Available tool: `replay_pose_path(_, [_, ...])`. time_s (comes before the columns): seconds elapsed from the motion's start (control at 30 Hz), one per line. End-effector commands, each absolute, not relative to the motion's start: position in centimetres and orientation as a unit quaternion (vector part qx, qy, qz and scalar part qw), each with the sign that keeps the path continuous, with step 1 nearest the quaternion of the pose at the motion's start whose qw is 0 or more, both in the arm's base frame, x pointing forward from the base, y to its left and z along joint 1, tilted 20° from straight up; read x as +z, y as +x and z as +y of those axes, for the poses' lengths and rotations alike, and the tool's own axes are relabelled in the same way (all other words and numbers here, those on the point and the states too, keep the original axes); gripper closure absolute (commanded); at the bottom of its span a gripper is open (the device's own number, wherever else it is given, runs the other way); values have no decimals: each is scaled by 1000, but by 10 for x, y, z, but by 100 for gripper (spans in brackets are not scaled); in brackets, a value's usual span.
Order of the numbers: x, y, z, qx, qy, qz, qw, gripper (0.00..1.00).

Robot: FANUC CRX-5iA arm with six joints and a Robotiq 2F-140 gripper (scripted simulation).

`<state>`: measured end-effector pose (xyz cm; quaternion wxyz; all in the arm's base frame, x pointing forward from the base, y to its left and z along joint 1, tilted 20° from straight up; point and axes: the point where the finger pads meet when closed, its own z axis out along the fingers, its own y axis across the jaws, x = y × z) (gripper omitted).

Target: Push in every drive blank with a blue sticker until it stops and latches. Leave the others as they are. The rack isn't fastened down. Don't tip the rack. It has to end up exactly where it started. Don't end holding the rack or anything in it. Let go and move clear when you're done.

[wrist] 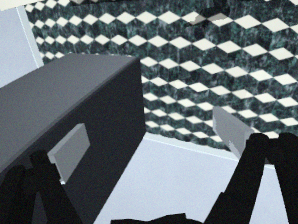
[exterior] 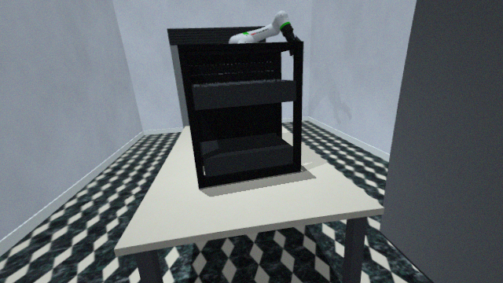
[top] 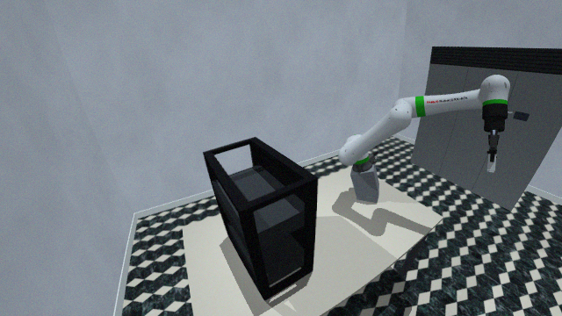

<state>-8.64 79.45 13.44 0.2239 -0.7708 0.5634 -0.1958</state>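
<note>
A black open rack (top: 263, 215) stands on the white table (top: 307, 237). In the exterior view the rack (exterior: 241, 106) shows two dark grey rack units, an upper one (exterior: 244, 93) and a lower one (exterior: 247, 157). No sticker colour is visible from these views. My gripper (top: 492, 160) hangs open and empty, pointing down, far to the right of the rack and off the table, in front of a grey cabinet. In the wrist view the dark fingers frame the floor and the cabinet; nothing is between them.
A tall grey cabinet (top: 483, 123) with a black top band stands behind the arm at the right. Its side also shows in the wrist view (wrist: 60, 129). A grey panel (exterior: 452, 137) fills the right of the exterior view. The floor is checkered.
</note>
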Motion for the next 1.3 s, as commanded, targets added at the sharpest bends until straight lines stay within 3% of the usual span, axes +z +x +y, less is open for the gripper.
replay_pose_path(0.0, [153,-95,804,-176,-765,573,235,0])
replay_pose_path(0.63, [337,-152,841,20,-703,637,315,0])
replay_pose_path(1.27, [533,-177,823,221,-610,674,352,0])
